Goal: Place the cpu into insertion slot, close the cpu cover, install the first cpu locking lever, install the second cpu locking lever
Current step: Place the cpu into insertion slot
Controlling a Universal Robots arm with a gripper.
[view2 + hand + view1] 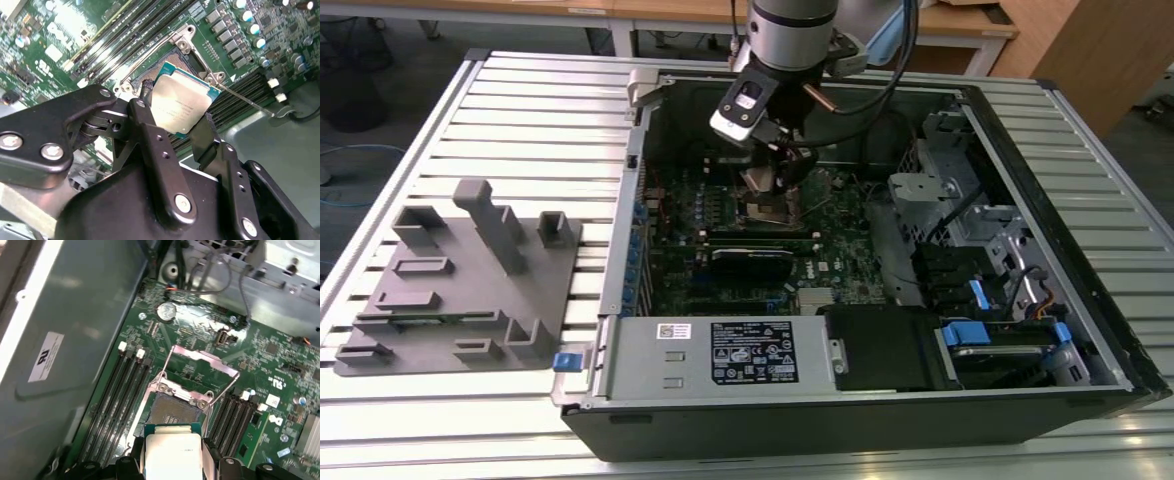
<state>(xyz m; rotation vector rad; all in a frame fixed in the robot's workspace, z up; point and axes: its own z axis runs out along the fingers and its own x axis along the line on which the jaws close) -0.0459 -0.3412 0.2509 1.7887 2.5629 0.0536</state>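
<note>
My gripper hangs inside the open computer case, just above the motherboard. It is shut on the cpu, a flat silver-grey chip pinched by its edges between the two black fingers. In the first wrist view the cpu sits a little above and short of the insertion slot, whose dark pin field lies bare. The cpu cover stands tilted up at the slot's far side. Two thin wire locking levers are raised beside it.
Long memory slots flank the socket on both sides. A long black card lies near the socket, and case walls, a drive cage and cables ring the board. A grey parts fixture rests on the slatted table at the exterior view's left.
</note>
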